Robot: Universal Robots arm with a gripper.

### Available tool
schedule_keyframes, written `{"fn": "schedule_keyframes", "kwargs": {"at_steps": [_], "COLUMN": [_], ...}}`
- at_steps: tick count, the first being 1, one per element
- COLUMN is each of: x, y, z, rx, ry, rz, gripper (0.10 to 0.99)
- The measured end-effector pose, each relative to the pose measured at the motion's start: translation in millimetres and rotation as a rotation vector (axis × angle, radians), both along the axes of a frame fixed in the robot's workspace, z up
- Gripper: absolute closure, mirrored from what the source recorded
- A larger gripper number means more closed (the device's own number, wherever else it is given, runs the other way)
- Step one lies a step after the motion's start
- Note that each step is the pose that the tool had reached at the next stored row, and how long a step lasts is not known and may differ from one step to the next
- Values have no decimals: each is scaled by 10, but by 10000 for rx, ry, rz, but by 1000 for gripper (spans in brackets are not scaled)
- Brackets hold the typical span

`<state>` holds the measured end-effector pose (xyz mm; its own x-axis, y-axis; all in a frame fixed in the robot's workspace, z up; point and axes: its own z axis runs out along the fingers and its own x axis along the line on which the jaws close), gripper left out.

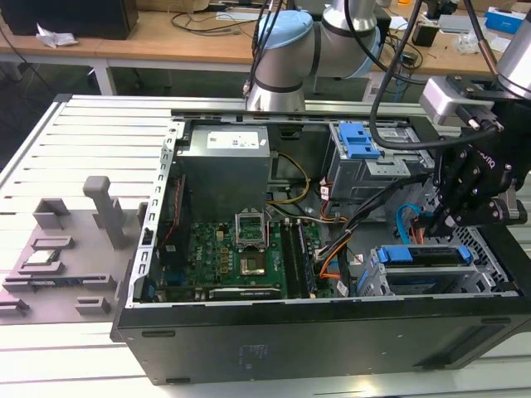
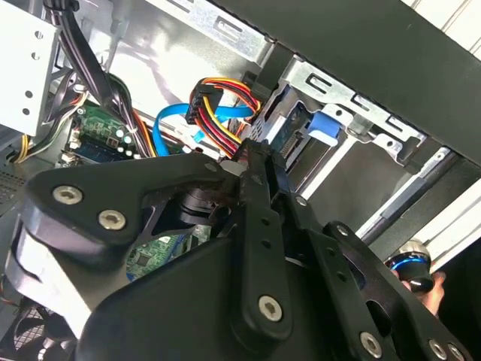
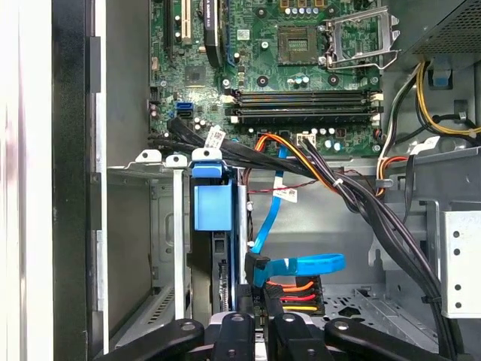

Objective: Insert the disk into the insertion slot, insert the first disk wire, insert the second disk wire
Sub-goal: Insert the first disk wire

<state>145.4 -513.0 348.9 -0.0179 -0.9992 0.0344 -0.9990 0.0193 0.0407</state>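
Note:
The disk (image 1: 419, 255), clipped in its blue frame (image 3: 212, 207), sits inside the insertion slot (image 1: 375, 280), a low grey cage at the case's front corner. My gripper (image 1: 431, 225) hangs just above the disk's inner end. In both wrist views the gripper (image 3: 259, 327) (image 2: 252, 162) is shut on the plug of the first disk wire (image 3: 297, 289), an orange, yellow, red and black bundle (image 2: 222, 101), held at the disk's edge. The second disk wire (image 3: 301, 265), a flat blue cable (image 2: 167, 124), loops beside it. Its dark plug (image 3: 258, 271) lies against the disk; whether it is seated I cannot tell.
A taller cage with a blue latch (image 1: 361, 141) stands behind the slot. Thick black cable bundles (image 3: 361, 203) run past the gripper toward the motherboard (image 1: 241, 253). The power supply (image 1: 228, 166) fills the back corner. A grey fixture plate (image 1: 58, 257) lies on the table at the exterior view's left.

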Motion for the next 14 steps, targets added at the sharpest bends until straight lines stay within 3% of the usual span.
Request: {"fn": "schedule_keyframes", "kwargs": {"at_steps": [14], "x": [0], "y": [-172], "z": [-1], "rx": [-25], "ry": [0], "rz": [0], "gripper": [922]}}
